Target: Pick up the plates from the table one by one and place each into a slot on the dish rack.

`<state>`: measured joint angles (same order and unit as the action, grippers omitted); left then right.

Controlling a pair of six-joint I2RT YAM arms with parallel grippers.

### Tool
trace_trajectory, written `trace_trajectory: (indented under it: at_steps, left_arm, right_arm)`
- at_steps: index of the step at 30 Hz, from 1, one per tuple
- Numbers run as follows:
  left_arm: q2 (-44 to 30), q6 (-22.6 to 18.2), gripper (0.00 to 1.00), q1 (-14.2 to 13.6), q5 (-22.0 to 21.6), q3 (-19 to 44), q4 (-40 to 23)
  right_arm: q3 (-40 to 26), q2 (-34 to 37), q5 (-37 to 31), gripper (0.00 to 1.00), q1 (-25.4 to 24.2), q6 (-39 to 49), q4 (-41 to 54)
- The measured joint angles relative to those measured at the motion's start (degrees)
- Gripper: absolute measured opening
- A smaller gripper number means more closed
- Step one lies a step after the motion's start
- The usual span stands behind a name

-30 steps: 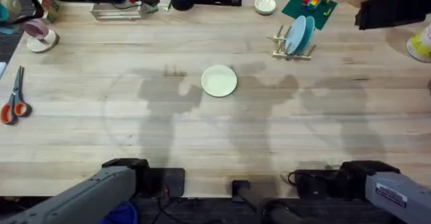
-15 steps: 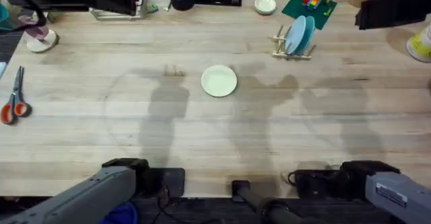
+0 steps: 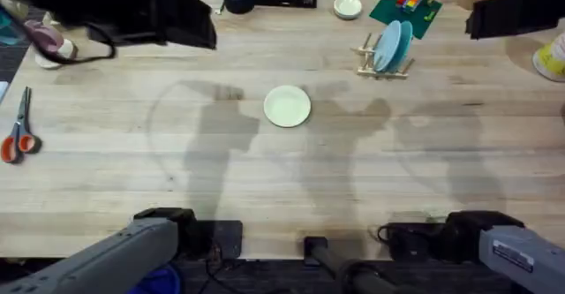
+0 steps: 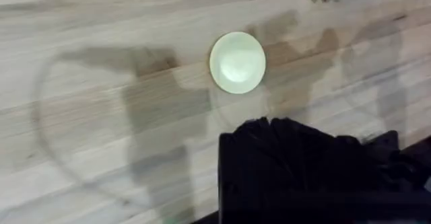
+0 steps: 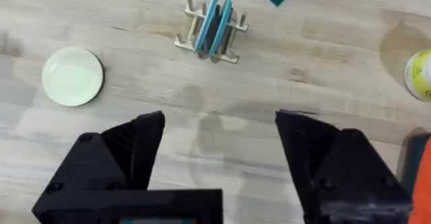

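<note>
**One cream plate left to rack**

Wooden planks run bare across most of the table (image 3: 265, 179), with clutter along its far edge and sides. From overhead I see a pale cream plate (image 3: 287, 106) lying flat near the middle, well apart from everything else. The dish rack (image 3: 385, 60) stands beyond it and to the right, already holding a light blue plate (image 3: 387, 45) and a teal plate (image 3: 403, 40) upright between its pegs.

My right gripper (image 5: 219, 150) hangs above the boards with its fingers spread wide and nothing between them. The left gripper (image 4: 296, 136) shows as a dark mass in its own camera, and it is closed.

As I judge it, the step in hand is the approach to the cream plate, and the left arm looks the better placed, since it is nearer the plate. A flat plate offers no easy edge, so I would come down over the rim, one finger outside and one over the lip, and close gently. I would then tip it upright before carrying it across. Which slot is free I cannot quite make out; probably one beside the blue plate
</note>
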<state>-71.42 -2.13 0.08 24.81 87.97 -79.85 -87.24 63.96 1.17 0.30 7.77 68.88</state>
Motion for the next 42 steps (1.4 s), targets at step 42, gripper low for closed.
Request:
trace_trajectory:
  at_steps: [42]
  left_arm:
    - [-25.5,-1.6,0.044,0.0,30.5,-25.0,29.0]
  right_arm:
    - [0.0,0.0,0.0,0.993,0.0,0.0,0.2]
